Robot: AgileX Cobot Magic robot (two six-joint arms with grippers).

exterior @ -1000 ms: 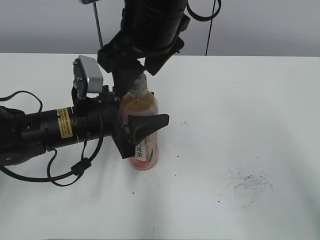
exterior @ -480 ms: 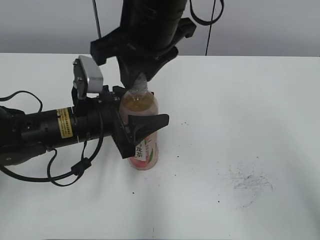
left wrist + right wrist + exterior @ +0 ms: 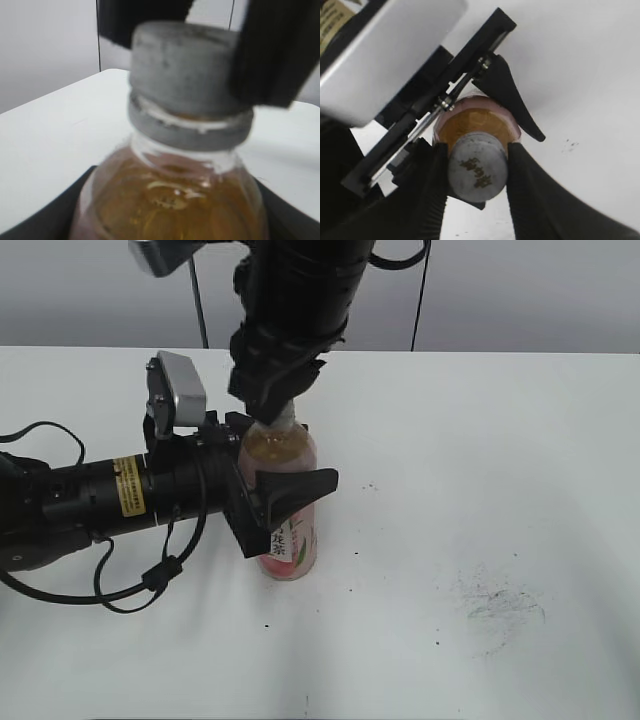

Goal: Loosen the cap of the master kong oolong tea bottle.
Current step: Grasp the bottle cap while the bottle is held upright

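Note:
The master kong oolong tea bottle (image 3: 288, 502) stands upright on the white table, pale amber tea above a pink label. My left gripper (image 3: 272, 498) reaches in from the left and is shut on the bottle's body; the bottle (image 3: 170, 200) fills the left wrist view. The grey ribbed cap (image 3: 477, 172) also shows in the left wrist view (image 3: 187, 75); in the exterior view the right arm hides only part of it. My right gripper (image 3: 477, 175) comes down from above, and its two black fingers (image 3: 432, 190) press the cap from both sides.
The white table (image 3: 480, 460) stretches to the right with dark scuff marks (image 3: 500, 605) at the front right. The left arm's body and cables (image 3: 90, 505) lie across the left side. A thin pole (image 3: 197, 300) stands at the back.
The right wrist has rotated about the bottle's axis while staying over the cap. The bottle and the left gripper have not moved.

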